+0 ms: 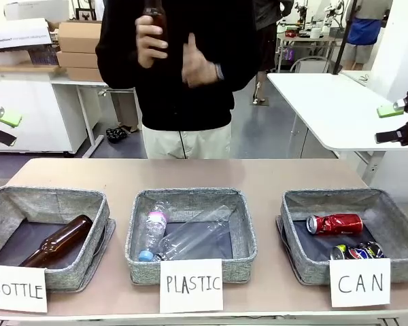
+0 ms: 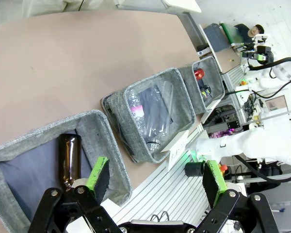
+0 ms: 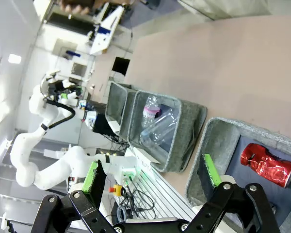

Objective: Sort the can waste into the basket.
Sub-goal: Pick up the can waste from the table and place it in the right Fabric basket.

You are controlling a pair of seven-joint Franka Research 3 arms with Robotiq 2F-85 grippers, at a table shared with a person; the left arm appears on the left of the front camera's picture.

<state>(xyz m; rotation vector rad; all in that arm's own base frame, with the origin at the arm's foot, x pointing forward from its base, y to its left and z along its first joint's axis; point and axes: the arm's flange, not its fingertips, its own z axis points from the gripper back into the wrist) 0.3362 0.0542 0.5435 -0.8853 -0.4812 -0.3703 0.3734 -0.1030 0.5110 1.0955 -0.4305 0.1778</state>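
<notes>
- The tan table (image 1: 190,173) runs across the front view, with white benches and cardboard boxes (image 1: 79,47) in the room behind it.
- A person in a black top (image 1: 183,75) stands at the far edge, one hand (image 1: 149,37) gripping a brown bottle (image 1: 154,17) at chest height.
- Three grey baskets sit in a row along the near edge: the BOTTLE basket (image 1: 27,204) with a brown glass bottle (image 1: 58,241) lying in it, the PLASTIC basket (image 1: 190,197) with clear plastic bottles (image 1: 190,238), and the CAN basket (image 1: 394,224).
- The red can (image 1: 334,223) lies on its side in the CAN basket, and the dented black Pepsi can (image 1: 357,252) lies just in front of it.
- The left gripper (image 2: 155,182) hangs above the BOTTLE basket, fingers spread wide, holding nothing.
- The right gripper (image 3: 153,179) hovers above the CAN basket, fingers likewise wide apart and empty.
</notes>
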